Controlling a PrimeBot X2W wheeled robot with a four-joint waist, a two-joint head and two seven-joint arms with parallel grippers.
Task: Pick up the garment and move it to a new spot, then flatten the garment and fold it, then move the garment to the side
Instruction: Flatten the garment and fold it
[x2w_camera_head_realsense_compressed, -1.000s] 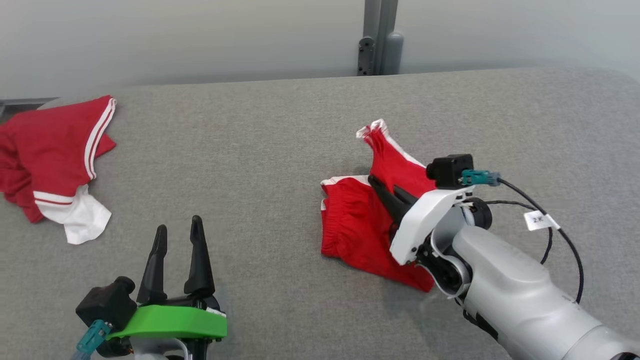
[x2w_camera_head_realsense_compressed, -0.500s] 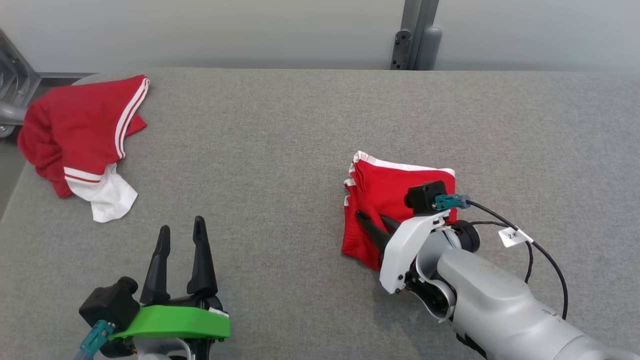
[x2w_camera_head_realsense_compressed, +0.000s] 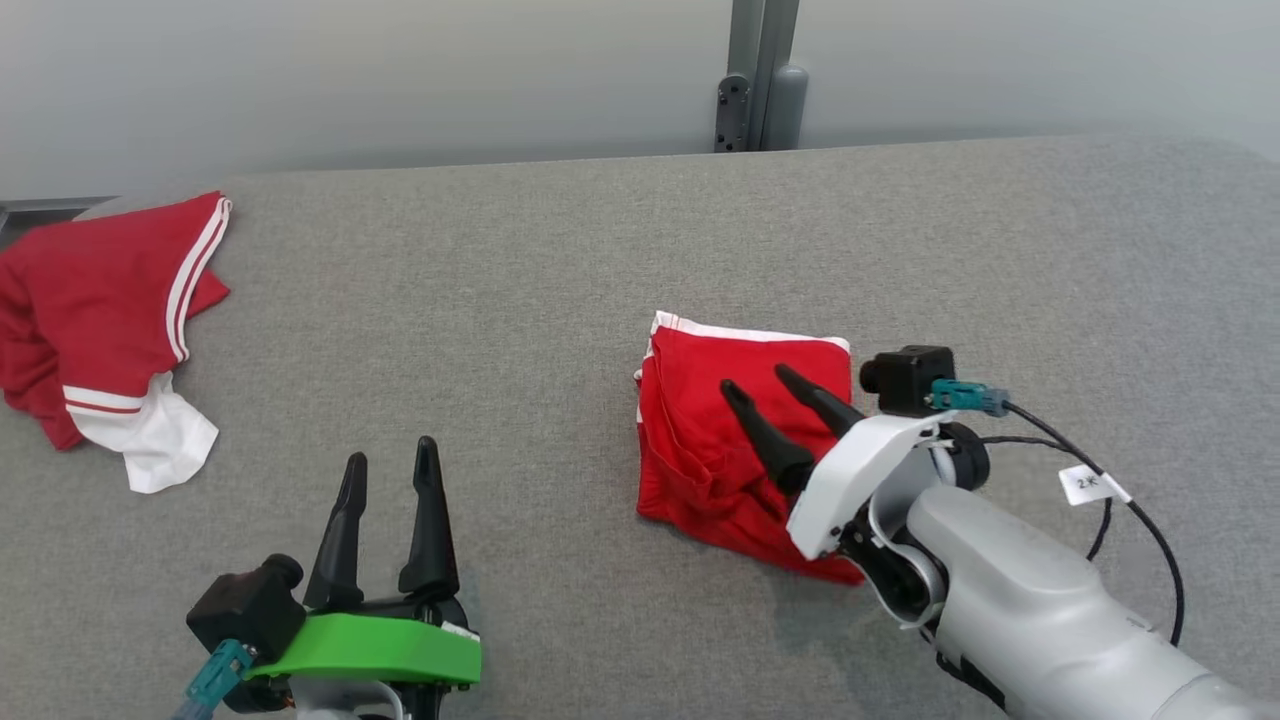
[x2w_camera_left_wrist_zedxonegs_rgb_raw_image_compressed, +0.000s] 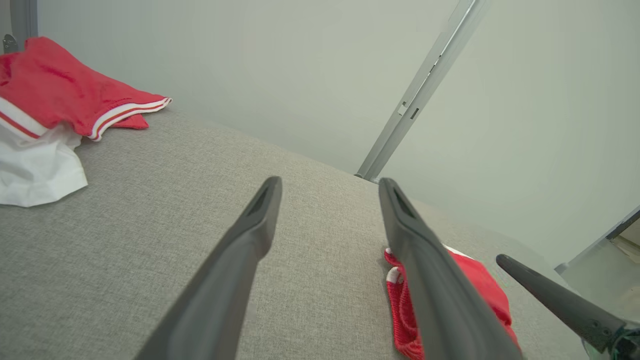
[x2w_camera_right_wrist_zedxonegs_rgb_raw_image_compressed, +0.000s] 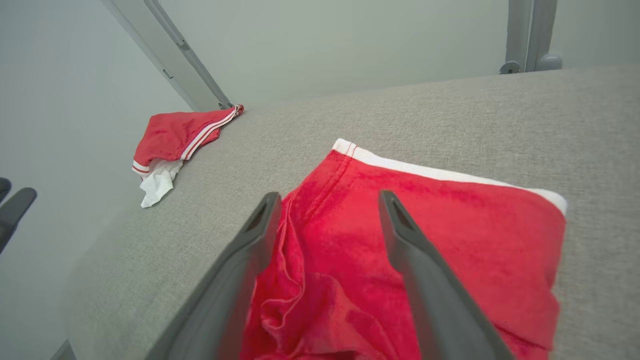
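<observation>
Garment (x2w_camera_head_realsense_compressed: 690, 450) lies folded on the grey table (x2w_camera_head_realsense_compressed: 560, 300), right of centre — the flap I held up a second ago is down. My right gripper (x2w_camera_head_realsense_compressed: 755, 377) hangs over it, released and empty; moving it aside looks next.

You're looking at what seems a robot test lab: a grey fabric-covered surface (x2w_camera_head_realsense_compressed: 560, 260), a plain pale wall (x2w_camera_head_realsense_compressed: 400, 70) behind, a metal post (x2w_camera_head_realsense_compressed: 760, 70) at 12 o'clock.
</observation>
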